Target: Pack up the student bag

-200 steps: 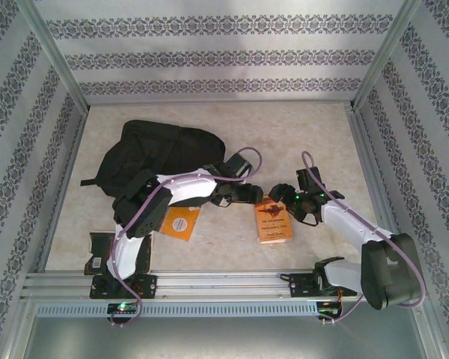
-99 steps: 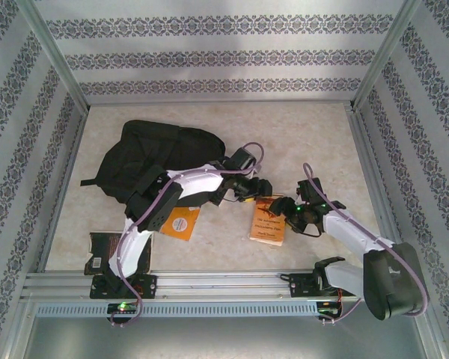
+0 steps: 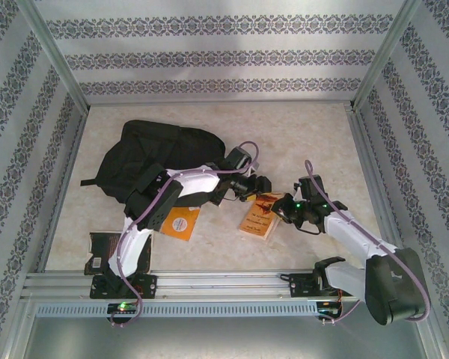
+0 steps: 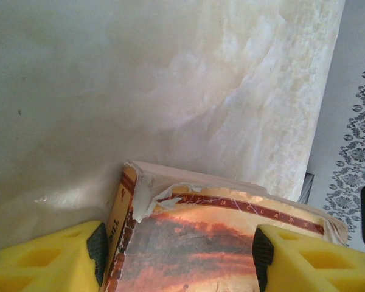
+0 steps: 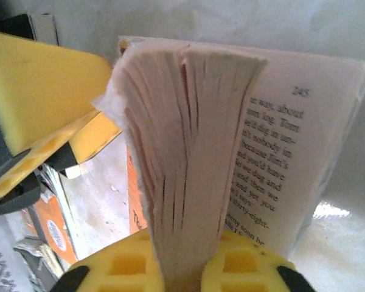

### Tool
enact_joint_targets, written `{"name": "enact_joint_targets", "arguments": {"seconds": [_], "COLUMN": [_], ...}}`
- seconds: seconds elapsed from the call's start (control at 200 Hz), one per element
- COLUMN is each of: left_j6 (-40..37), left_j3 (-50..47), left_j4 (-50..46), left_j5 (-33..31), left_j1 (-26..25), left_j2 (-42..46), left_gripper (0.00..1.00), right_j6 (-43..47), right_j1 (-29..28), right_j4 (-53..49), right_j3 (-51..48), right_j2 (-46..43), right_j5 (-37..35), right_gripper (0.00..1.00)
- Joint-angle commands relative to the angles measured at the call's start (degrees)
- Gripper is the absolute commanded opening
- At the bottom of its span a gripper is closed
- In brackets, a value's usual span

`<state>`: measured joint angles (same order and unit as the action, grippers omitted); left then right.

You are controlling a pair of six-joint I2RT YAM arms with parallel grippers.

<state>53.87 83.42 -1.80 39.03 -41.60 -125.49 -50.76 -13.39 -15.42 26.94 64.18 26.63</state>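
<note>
The student bag (image 3: 161, 153), a black backpack, lies at the back left of the table. An orange paperback book (image 3: 258, 215) is tilted up near the middle, between the two grippers. My right gripper (image 3: 283, 208) is shut on a sheaf of the book's pages (image 5: 182, 152), which fan upward from between the yellow fingers (image 5: 128, 267). My left gripper (image 3: 260, 185) is over the book's far end. Its jaws stand open on either side of the worn cover (image 4: 201, 243), with the left pad (image 4: 97, 249) just outside the spine.
A second orange book (image 3: 181, 222) lies under the left arm, near the bag. A dark flat item (image 3: 99, 250) sits by the left arm's base. Aluminium rails and patterned walls enclose the table; bare tabletop (image 3: 314, 134) lies at the back right.
My right gripper has shut on the book's pages and lifted that side. The book has shifted left and tilted. The left gripper has moved slightly back over the book's end.
</note>
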Motion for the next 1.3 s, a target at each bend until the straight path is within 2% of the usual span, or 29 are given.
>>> {"name": "enact_joint_targets", "arguments": {"seconds": [0.0, 0.12, 0.32, 0.415, 0.48, 0.57, 0.64, 0.844, 0.994, 1.134, 1.299], "left_j6": [-0.77, -7.63, -20.79, -24.69, -25.72, -24.32, -22.51, -25.41, -19.84, -10.52, -1.79], "left_j3": [-1.75, -1.60, 2.20, 0.11, -1.92, -4.94, -7.82, -11.09, -15.47, -20.97, -24.31], "left_j4": [0.42, -7.66, -23.62, -25.91, -26.53, -25.44, -21.94, -17.60, -8.77, 6.52, 21.14], "left_j5": [1.46, -4.08, -15.36, -20.33, -20.96, -15.51, -8.03, 3.67, 11.66, 18.63, 23.30], "left_j1": [-0.36, 1.55, 2.05, 2.51, 3.84, 7.44, 9.95, 11.28, 13.99, 15.06, 15.62], "left_j2": [1.59, 7.88, 19.15, 24.72, 27.93, 30.69, 32.60, 36.54, 38.03, 38.94, 38.74], "left_gripper": [0.65, 0.67, 0.73, 0.77, 0.79, 0.80, 0.83, 0.86, 0.85, 0.78, 0.62], "right_j6": [1.78, 3.01, 3.10, 1.34, 0.89, 2.38, 4.00, 3.42, 0.20, 0.23, 0.57], "right_j1": [-0.67, -0.69, -0.65, -0.40, -0.90, -1.70, -2.38, -4.13, -5.48, -6.73, -6.69], "right_j4": [0.62, -1.78, -2.06, 2.19, 5.57, 8.72, 10.78, 21.40, 28.96, 30.10, 29.92], "right_j3": [2.37, 3.33, 5.85, 7.51, 8.89, 11.50, 13.01, 13.84, 13.15, 13.14, 12.90], "right_j2": [1.17, -1.02, -6.57, -7.75, -8.04, -8.15, -8.32, -7.16, -5.52, -4.95, -4.24], "right_j5": [0.12, -0.68, -0.03, 4.20, 7.10, 10.05, 11.52, 19.19, 23.43, 24.16, 23.81], "right_gripper": [0.04, 0.00, 0.00, 0.00, 0.00, 0.00, 0.00, 0.00, 0.00, 0.00, 0.00]}}
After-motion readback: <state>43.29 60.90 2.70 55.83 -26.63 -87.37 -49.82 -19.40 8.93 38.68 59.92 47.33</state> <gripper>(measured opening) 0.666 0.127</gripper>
